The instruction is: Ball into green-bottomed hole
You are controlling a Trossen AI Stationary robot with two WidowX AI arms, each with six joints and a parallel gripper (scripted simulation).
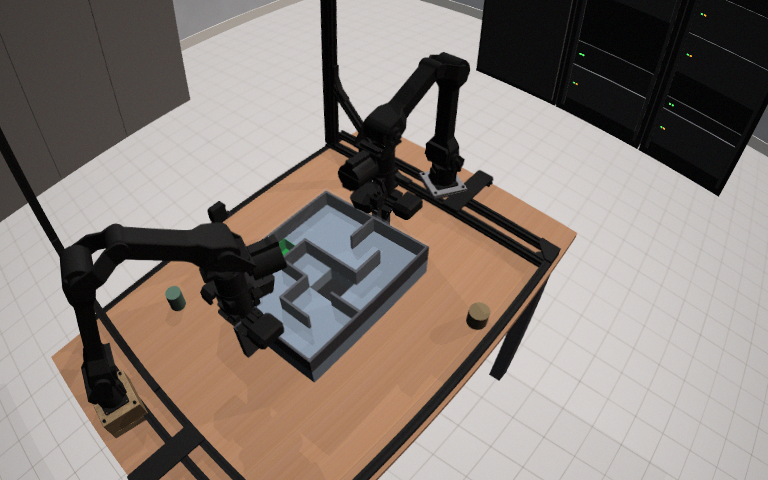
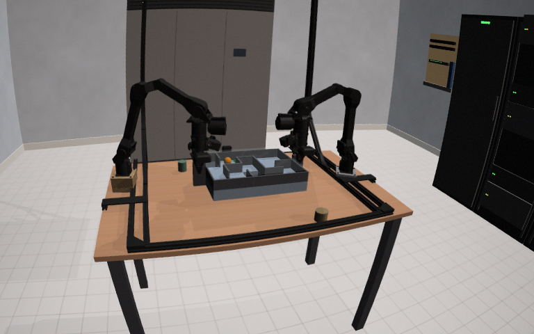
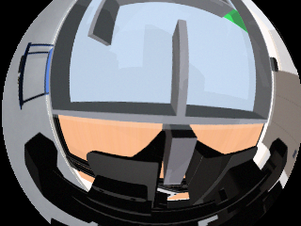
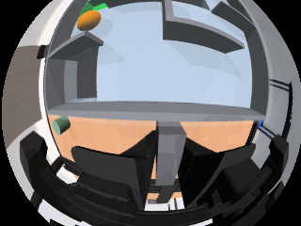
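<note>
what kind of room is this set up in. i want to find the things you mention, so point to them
Probably a robotics lab or server room: black server racks (image 1: 611, 73) (image 2: 468, 110) with small green lights, a tiled floor (image 1: 640, 367) (image 2: 252, 291), and two arms mounted at a table (image 1: 362, 390) (image 2: 236, 220).

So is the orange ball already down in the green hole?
No, the orange ball sits on the board's floor beside the green.

Nothing readable anywhere here, folks: not one word, number, brand or sign I can make out. Closest thing is the small dark plate (image 2: 239, 52) on the tall grey-brown cabinet (image 2: 200, 86), and it looks blank at this size. The tan wall panel (image 2: 440, 70) has dark strips and a row of tiny green marks (I squinted, honestly), but they're too small to read. Same with the green lights (image 2: 484, 22) up top on the black server rack (image 2: 474, 117): no letters or digits I can pick out.
</note>
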